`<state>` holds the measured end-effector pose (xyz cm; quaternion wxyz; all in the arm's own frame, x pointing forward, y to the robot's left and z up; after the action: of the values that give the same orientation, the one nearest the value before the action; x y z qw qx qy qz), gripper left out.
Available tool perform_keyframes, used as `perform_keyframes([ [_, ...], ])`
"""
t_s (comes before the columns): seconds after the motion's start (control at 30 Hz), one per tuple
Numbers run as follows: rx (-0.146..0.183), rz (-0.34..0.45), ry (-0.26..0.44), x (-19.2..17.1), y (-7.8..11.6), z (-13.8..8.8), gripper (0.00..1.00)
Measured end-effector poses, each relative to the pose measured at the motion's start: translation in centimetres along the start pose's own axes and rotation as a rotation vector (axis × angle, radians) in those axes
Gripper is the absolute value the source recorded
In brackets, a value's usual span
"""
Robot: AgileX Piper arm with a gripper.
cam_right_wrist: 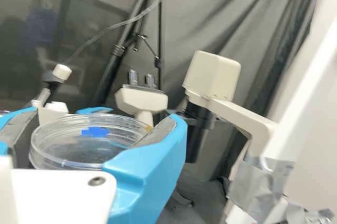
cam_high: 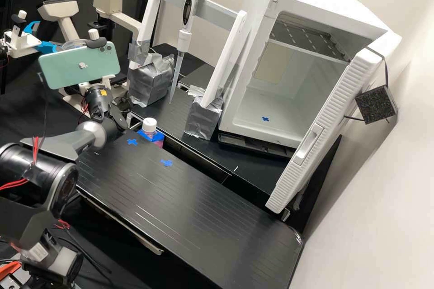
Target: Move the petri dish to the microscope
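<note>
Offering no legible words or numbers, marking the black board (cam_high: 190,198) with two blue crosses (cam_high: 132,142), marking the white cabinet (cam_high: 334,17) beyond that board with another blue cross (cam_high: 265,119), carrying one more cross (cam_right_wrist: 96,131) on the petri dish (cam_right_wrist: 55,156)

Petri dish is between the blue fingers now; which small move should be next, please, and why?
Probably ease the petri dish a little closer to the microscope, grip kept closed: the gripper holds it by its sides, and the microscope stands beyond it.
</note>
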<state>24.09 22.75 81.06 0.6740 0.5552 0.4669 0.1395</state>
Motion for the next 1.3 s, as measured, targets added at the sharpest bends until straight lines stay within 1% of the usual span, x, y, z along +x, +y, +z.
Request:
perform_keyframes([
  [0.13, 0.008, -0.012, -0.034, 1.7, 0.2, 0.8, 0.0],
  [0.27, 0.021, -0.009, -0.052, 3.0, 0.5, 1.5, 0.0],
  [0.37, 0.023, -0.011, -0.071, 3.9, 0.7, 2.0, 0.0],
  [0.53, 0.047, -0.016, -0.109, 5.3, 0.5, 3.0, 0.0],
  [0.57, 0.048, -0.023, -0.117, 5.6, 0.4, 3.2, 0.0],
  [0.63, 0.069, -0.042, -0.141, 6.4, -0.3, 3.8, 0.0],
  [0.73, 0.086, -0.075, -0.177, 7.2, -1.3, 4.4, 0.0],
  [0.83, 0.099, -0.116, -0.189, 8.2, -2.7, 4.7, 0.0],
  [1.0, 0.114, -0.151, -0.204, 9.6, -3.9, 4.9, 0.0],
  [1.17, 0.129, -0.163, -0.225, 11.2, -4.5, 4.8, 0.0],
  [1.3, 0.123, -0.188, -0.253, 12.7, -5.2, 5.0, 0.0],
])
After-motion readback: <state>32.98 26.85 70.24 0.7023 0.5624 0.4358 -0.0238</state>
